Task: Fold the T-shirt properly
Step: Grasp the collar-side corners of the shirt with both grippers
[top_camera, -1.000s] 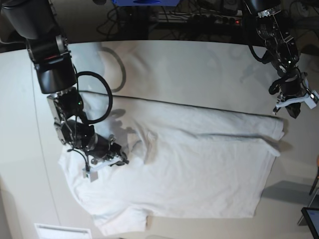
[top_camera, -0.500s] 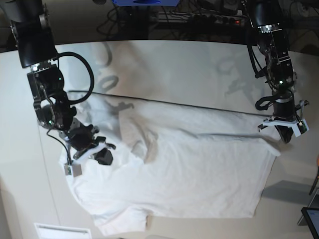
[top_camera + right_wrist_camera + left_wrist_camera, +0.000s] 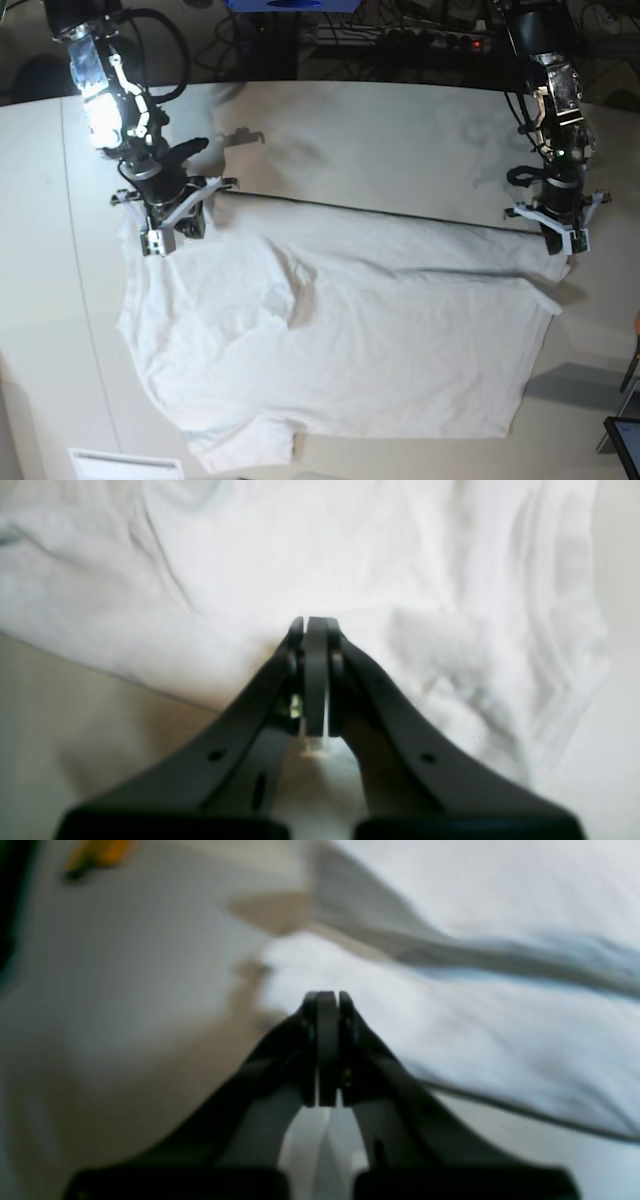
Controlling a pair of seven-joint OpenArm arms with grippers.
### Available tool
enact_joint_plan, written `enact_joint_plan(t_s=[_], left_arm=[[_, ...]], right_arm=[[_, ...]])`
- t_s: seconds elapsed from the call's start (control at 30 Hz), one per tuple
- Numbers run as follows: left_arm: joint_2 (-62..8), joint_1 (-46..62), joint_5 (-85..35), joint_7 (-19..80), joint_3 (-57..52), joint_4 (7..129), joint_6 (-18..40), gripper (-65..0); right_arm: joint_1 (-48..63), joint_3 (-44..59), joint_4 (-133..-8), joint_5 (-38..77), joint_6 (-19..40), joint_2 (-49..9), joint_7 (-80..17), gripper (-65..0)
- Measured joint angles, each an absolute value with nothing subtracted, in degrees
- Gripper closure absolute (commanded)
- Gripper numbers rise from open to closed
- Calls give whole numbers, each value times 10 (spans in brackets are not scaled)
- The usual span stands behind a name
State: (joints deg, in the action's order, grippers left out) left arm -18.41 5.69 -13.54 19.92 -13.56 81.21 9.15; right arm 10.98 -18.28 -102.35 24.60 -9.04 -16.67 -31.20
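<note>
Both hands have moved to the far edge of the T-shirt [image 3: 340, 330] within the last second: the right hand [image 3: 168, 232] up from the cloth's middle to its 10 o'clock corner, the left hand [image 3: 556, 235] down to the 2 o'clock corner. The shirt lies spread on the table [image 3: 380, 140], so the next fold likely starts from this edge. Each arm reaches down steeply from the far side, hand closed, with no cloth visibly pinched.

A wide, pale cream tabletop [image 3: 400, 130] with a curved far edge fills most of the scene. Beyond it lies a dark area with tangled black cables [image 3: 250, 50] and a blue object [image 3: 290, 5] at the far centre.
</note>
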Motion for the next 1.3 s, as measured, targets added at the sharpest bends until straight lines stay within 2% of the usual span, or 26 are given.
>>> enact_joint_plan(t_s=[0.07, 0.27, 0.4, 0.6, 0.83, 1.13, 1.3], left_arm=[[-185, 45, -137, 196, -134, 800, 119, 0], [-197, 16, -131, 194, -136, 778, 150, 0], [-203, -13, -116, 194, -136, 762, 149, 0], [-200, -48, -15, 201, -136, 678, 150, 0], [-192, -84, -34, 192, -134, 674, 150, 0], [-183, -175, -32, 196, -132, 545, 151, 0], [-175, -198, -28, 197, -134, 531, 149, 0]], right_arm=[[110, -183, -1020, 203, -91, -147, -311, -3], [109, -183, -971, 122, -90, -112, -309, -3], [109, -183, -958, 116, -89, -109, -307, -3], [108, -183, -958, 116, -89, -109, -305, -3], [108, -184, -958, 116, -89, -109, -305, -3], [109, -184, -959, 116, -90, -102, -306, -3], [109, -184, -959, 116, -91, -104, -305, -3]])
